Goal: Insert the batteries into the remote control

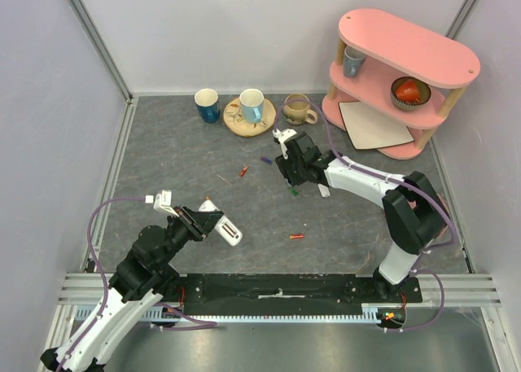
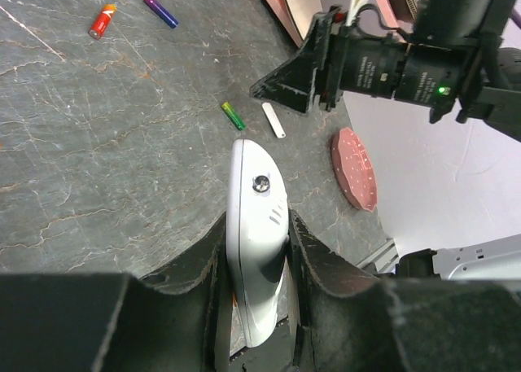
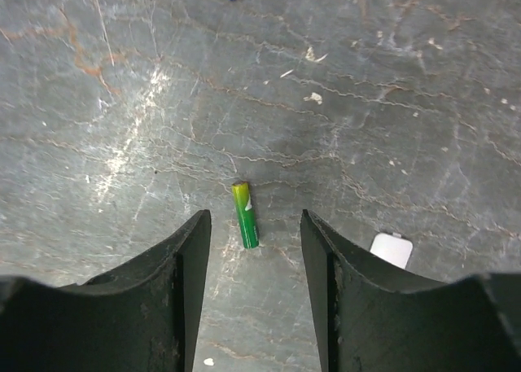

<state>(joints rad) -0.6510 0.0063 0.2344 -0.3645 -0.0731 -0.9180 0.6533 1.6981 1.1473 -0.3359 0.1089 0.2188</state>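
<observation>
left gripper [image 2: 258,250] is clamping the white remote control [image 2: 254,197] by its long edges, holding it above the table [image 3: 122,103] with one end sticking out past the fingers. right gripper [image 3: 256,225] is hovering with jaws wide, straddling the green battery [image 3: 245,217] lying flat, probably not touching it. small white tab [image 3: 391,250] is lying just beside. red-orange battery [image 1: 296,236] is sitting nearer the bases; second red-orange battery [image 1: 243,171] and purple battery [image 1: 265,159] are lying farther out. print on the cells is too small to read.

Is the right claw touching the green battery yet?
Apart. The right wrist view shows the green battery lying inside the open right claw, with bare table on either side of it.
</observation>
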